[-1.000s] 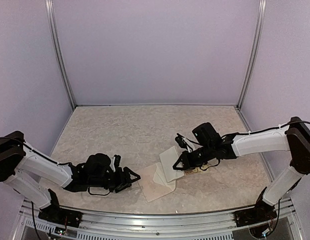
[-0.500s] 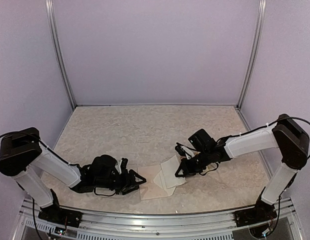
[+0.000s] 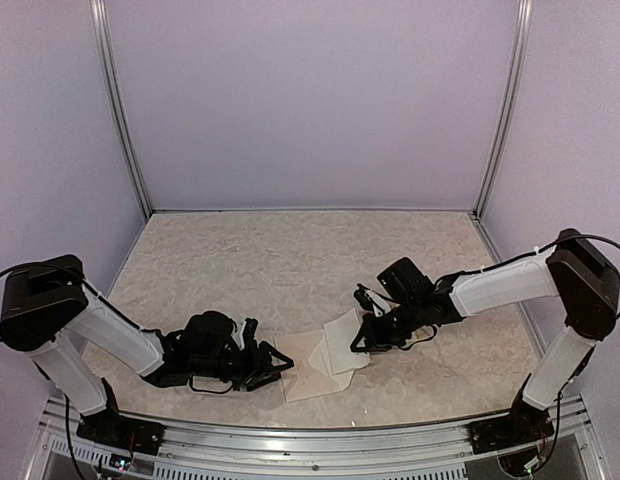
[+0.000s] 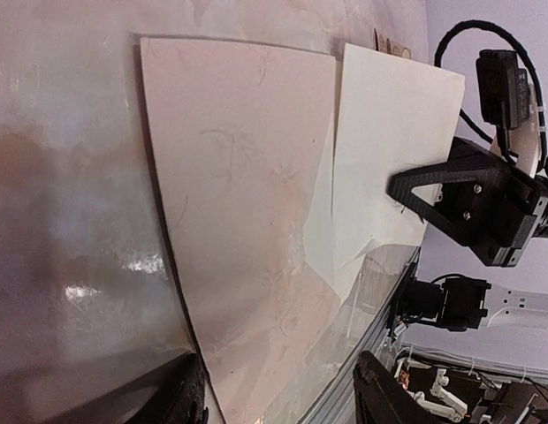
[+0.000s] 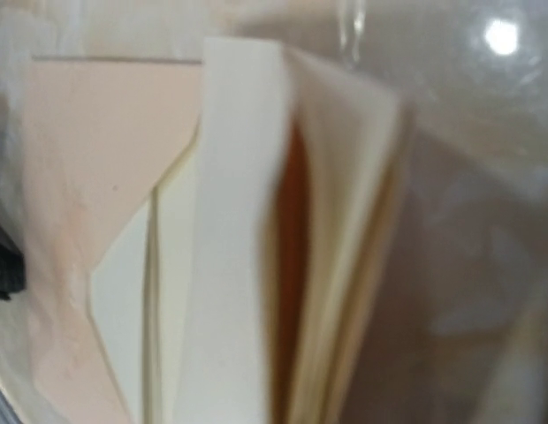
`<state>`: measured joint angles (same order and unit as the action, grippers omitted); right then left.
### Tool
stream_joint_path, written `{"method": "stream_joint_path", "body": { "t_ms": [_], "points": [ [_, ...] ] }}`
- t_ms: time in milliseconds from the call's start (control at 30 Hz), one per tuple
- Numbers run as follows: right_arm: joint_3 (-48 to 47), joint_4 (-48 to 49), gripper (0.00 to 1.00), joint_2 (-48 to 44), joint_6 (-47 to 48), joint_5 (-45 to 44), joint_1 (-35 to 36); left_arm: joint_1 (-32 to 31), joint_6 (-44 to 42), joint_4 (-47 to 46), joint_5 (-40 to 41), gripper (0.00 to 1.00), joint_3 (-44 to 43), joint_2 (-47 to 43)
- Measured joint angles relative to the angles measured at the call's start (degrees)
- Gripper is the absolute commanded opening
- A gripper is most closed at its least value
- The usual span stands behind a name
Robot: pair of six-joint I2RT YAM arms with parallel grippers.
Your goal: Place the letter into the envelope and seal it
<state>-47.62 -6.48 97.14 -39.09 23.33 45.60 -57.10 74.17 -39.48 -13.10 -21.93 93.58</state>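
Note:
A large pinkish-tan sheet [image 3: 303,368] lies flat at the table's front middle; it also shows in the left wrist view [image 4: 239,203]. The smaller cream envelope [image 3: 340,338] overlaps its right edge, with a pointed part [image 4: 346,258] on the sheet. My left gripper [image 3: 271,362] is open at the sheet's left edge, and the sheet's near end lies between its fingers [image 4: 181,399]. My right gripper [image 3: 364,336] is at the envelope's right edge and appears shut on it. In the right wrist view the cream envelope [image 5: 239,247] fills the frame edge-on, gaping, and hides the fingers.
A card of round brown and yellow stickers [image 3: 394,341] lies partly under the right gripper; its edge shows in the left wrist view [image 4: 391,44]. The metal front rail [image 3: 310,432] runs close in front of the papers. Purple walls enclose the table [image 3: 250,260].
My left gripper has moved right to the tan sheet's edge. My right gripper has shifted slightly down with the cream envelope. Little differs over the last half second.

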Motion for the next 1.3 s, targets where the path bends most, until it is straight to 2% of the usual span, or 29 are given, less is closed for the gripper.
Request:
{"method": "stream_joint_path", "body": {
  "t_ms": [367,900,1300],
  "points": [
    [4.2,-0.5,0.0,-9.0,-4.7,-1.1,0.0,0.0,-1.2,5.1,1.6,0.55,0.0,-3.2],
    [4.0,-4.5,0.0,-4.3,-5.8,-0.4,0.0,-0.2,-1.2,1.5,0.0,0.54,-1.3,0.3],
    [0.3,-4.6,0.0,-0.7,-7.1,1.4,1.1,-0.7,-1.2,0.9,-0.9,0.53,-2.4,1.8]
  ]
}}
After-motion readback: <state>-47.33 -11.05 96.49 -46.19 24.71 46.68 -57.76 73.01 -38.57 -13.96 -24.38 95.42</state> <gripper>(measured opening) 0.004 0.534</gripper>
